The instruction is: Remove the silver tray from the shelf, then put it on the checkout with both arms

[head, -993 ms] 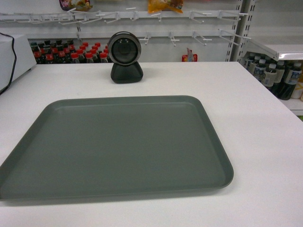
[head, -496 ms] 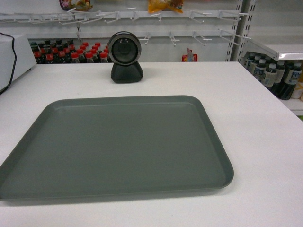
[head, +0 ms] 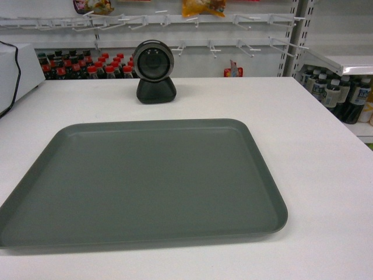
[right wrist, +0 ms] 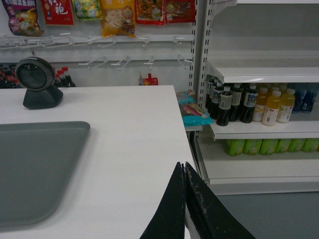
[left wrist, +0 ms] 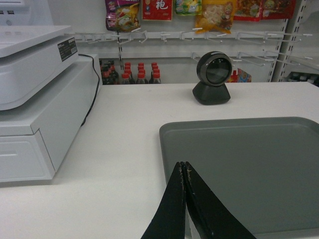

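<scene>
The silver tray (head: 145, 181) lies flat on the white checkout (head: 315, 151), in front of the black round scanner (head: 154, 70). The tray also shows in the left wrist view (left wrist: 249, 164) and at the left of the right wrist view (right wrist: 35, 169). My left gripper (left wrist: 183, 165) is shut with nothing in it, its tips above the tray's near left corner. Over the checkout's right edge, clear of the tray, my right gripper (right wrist: 185, 167) is shut and empty. Neither gripper appears in the head view. A white shelf (right wrist: 259, 74) of the store shelving stands at the right.
A white cash register (left wrist: 35, 94) with a black cable sits on the checkout's left side. Behind are peg hooks with snack bags (left wrist: 214, 15) and red-capped bottles (head: 87, 67). Drink bottles (right wrist: 249, 104) fill the shelving on the right, beyond the checkout's edge.
</scene>
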Available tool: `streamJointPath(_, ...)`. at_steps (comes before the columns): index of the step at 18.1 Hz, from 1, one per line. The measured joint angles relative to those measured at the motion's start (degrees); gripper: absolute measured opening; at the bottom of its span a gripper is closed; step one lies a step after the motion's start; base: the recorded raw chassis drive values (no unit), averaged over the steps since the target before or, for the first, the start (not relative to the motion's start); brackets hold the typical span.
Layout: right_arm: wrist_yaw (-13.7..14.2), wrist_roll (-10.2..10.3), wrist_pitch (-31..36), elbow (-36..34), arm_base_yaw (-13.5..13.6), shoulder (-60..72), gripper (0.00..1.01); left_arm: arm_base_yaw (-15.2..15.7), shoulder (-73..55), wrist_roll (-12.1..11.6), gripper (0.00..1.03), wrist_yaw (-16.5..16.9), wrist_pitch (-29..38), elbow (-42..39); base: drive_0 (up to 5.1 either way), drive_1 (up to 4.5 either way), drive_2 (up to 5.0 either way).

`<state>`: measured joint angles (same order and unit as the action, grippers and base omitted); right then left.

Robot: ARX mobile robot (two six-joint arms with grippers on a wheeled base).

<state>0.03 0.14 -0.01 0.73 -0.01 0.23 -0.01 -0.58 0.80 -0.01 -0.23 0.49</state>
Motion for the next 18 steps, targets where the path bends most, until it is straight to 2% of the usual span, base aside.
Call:
streamJointPath(2, -0.02, 0.00, -0.22, 0.00, 0.00, 0.00, 0.02, 0.00, 0.00, 0.00, 0.02, 0.00, 0.02, 0.00, 0.0, 0.00, 0.0)
streamJointPath(3, 0.00, -0.02, -0.24, 0.00, 0.00, 0.00, 0.03, 0.00, 0.00, 0.02, 0.06, 0.00, 0.02, 0.00, 0.0, 0.00, 0.0)
streamJointPath(8, -0.02, -0.02, -0.22, 0.00, 0.00, 0.00, 0.41, 0.00, 0.00, 0.02, 0.45, 0.00, 0.02, 0.00, 0.0, 0.00, 0.0)
streamJointPath(12, -0.02, -0.02, -0.22, 0.00, 0.00, 0.00, 0.92, 0.00, 0.00, 0.00, 0.95, 0.00, 0.02, 0.00, 0.0, 0.00, 0.0)
streamJointPath(13, -0.02, 0.00, -0.22, 0.00, 0.00, 0.00, 1.00, 0.00, 0.00, -0.04, 1.00, 0.00, 0.02, 0.00, 0.0, 0.00, 0.0)
streamJointPath(14, -0.02, -0.02, -0.22, 0.00, 0.00, 0.00, 0.97, 0.00, 0.00, -0.02, 0.97, 0.00, 0.02, 0.00, 0.0, 0.00, 0.0)
streamJointPath(18, -0.02, 0.00, -0.22, 0.00, 0.00, 0.00, 0.98, 0.00, 0.00, -0.02, 0.98, 0.00, 0.02, 0.00, 0.0, 0.00, 0.0)
